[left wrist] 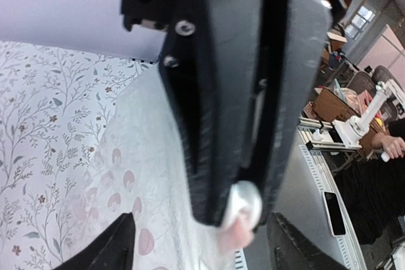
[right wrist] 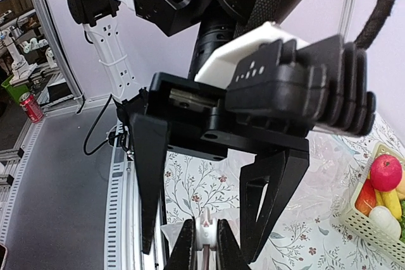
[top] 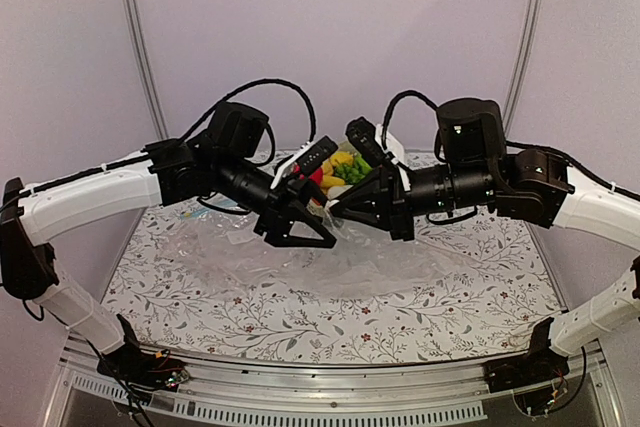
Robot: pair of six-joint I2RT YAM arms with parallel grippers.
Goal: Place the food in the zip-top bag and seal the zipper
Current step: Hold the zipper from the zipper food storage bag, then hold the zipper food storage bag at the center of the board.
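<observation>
The clear zip-top bag (top: 300, 269) lies flat on the flowered table and looks empty. Its mouth is lifted between the two grippers. My right gripper (top: 336, 213) is shut on the small white slider (right wrist: 207, 232) of the pink zipper. The slider also shows in the left wrist view (left wrist: 244, 204), pinched between the right gripper's black fingers (left wrist: 209, 156). My left gripper (top: 303, 238) is open wide and empty, its jaws standing either side of the right gripper's tips, apart from them. The food (top: 340, 169) sits in a white basket: red apple (right wrist: 386, 170), yellow banana (right wrist: 393, 203), white piece (right wrist: 380, 217).
The white mesh basket (right wrist: 354, 222) stands at the back middle of the table, just behind both grippers. The left arm's wrist and open fingers (right wrist: 149, 175) fill the right wrist view. The table's metal front rail (top: 330, 402) runs along the near edge.
</observation>
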